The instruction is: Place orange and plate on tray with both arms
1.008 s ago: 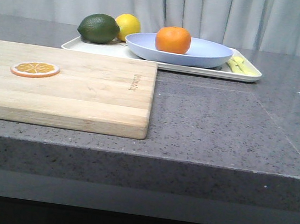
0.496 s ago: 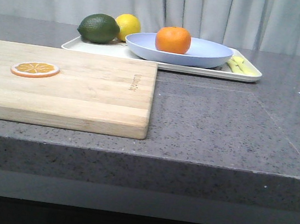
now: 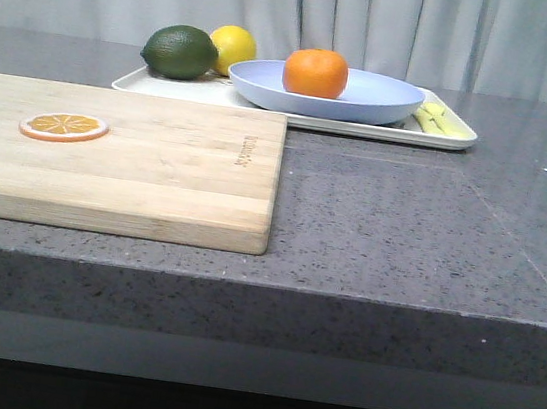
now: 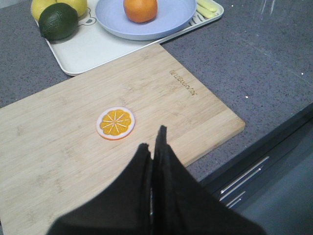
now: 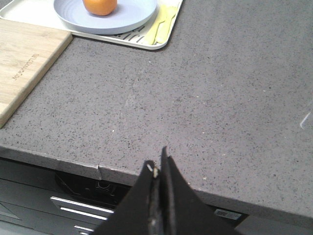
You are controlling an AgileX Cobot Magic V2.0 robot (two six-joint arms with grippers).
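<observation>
The orange (image 3: 316, 72) rests in the pale lavender-blue plate (image 3: 378, 102), and the plate sits on the white tray (image 3: 364, 129) at the back of the counter. Both wrist views show the same: orange (image 4: 140, 9) in plate (image 4: 171, 22) on tray (image 4: 88, 49), and orange (image 5: 100, 5) in plate (image 5: 127, 17) on tray (image 5: 29, 17). My left gripper (image 4: 152, 139) hangs shut and empty over the near part of the cutting board. My right gripper (image 5: 157, 161) is shut and empty above the counter's front edge. Neither arm shows in the front view.
A wooden cutting board (image 3: 158, 164) with an orange slice (image 3: 63, 125) lies at the front left. A green avocado (image 3: 180, 51), a yellow lemon (image 3: 236, 46) and pale yellow sticks (image 3: 438, 120) share the tray. Grey counter (image 3: 402, 222) lies to the right.
</observation>
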